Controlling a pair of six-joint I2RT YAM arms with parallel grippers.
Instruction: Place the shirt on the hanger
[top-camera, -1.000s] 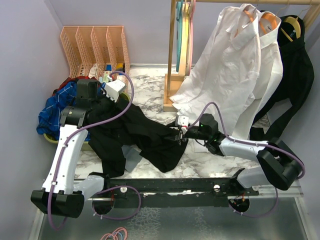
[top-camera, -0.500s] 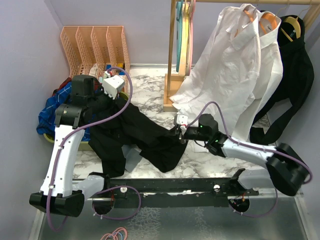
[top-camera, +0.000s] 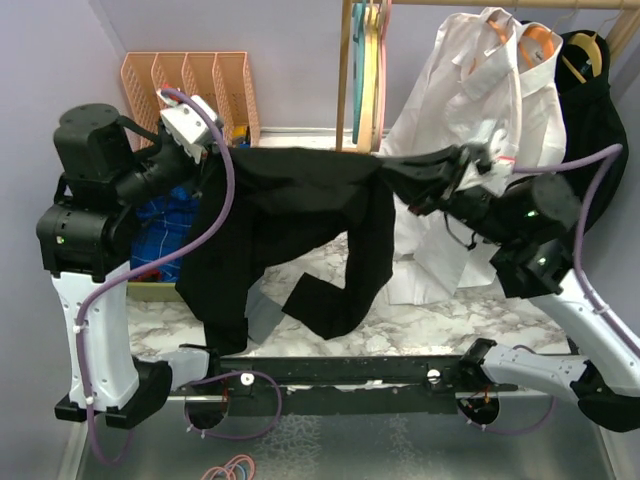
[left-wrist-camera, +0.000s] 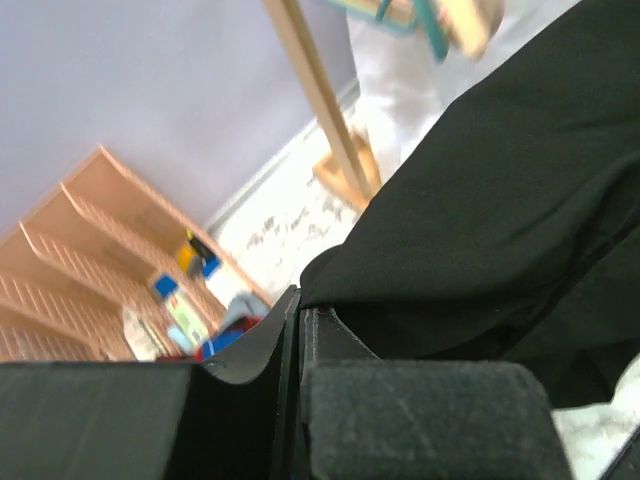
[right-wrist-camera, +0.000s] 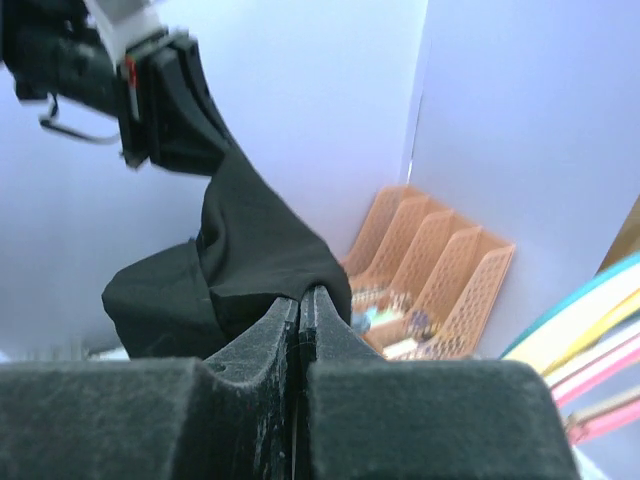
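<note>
The black shirt (top-camera: 290, 200) hangs in the air, stretched between my two raised grippers, with its lower folds and a sleeve trailing down onto the table. My left gripper (top-camera: 205, 152) is shut on its left top edge; in the left wrist view the fabric (left-wrist-camera: 480, 220) runs out of the closed tips (left-wrist-camera: 298, 300). My right gripper (top-camera: 385, 165) is shut on the right top edge, and the cloth (right-wrist-camera: 250, 260) bunches at its tips (right-wrist-camera: 302, 295). The pink hanger (top-camera: 383, 70) hangs on the wooden rack just behind the shirt, beside cream and teal ones; it also shows as a pink hanger (right-wrist-camera: 600, 385) in the right wrist view.
A white dress shirt (top-camera: 480, 120) and a dark garment (top-camera: 590, 130) hang on the rack behind my right arm. The rack's wooden post (top-camera: 346, 100) stands at the back centre. An orange file rack (top-camera: 190, 85) and a blue plaid garment (top-camera: 160, 225) are at the back left.
The right gripper has closed on the shirt's edge. Both arms have risen and moved apart, lifting the upper part of the shirt off the table and spreading it in the air.
</note>
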